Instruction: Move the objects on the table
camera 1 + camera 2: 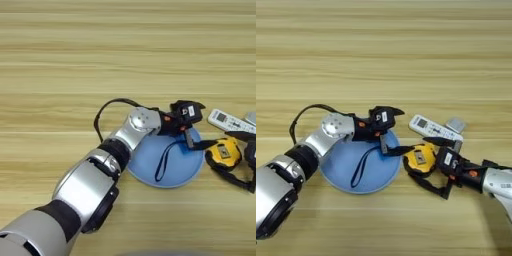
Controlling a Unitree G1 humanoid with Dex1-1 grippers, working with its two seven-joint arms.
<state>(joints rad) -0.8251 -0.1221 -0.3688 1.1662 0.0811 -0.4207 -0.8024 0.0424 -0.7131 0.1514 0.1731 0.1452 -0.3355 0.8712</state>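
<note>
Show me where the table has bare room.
Free: the table beyond the plate, and the near strip before it. Crowded: right of the plate, around the tape measure, remote and both end effectors.

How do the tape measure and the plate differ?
The tape measure is small, chunky, yellow and black; the plate is much wider, flat, round and light blue. The tape sits on the table at the plate's right rim, between the fingers of the right end effector; the plate lies free, with the left end effector over its far edge. The tape's dark strap trails across the plate.
</note>
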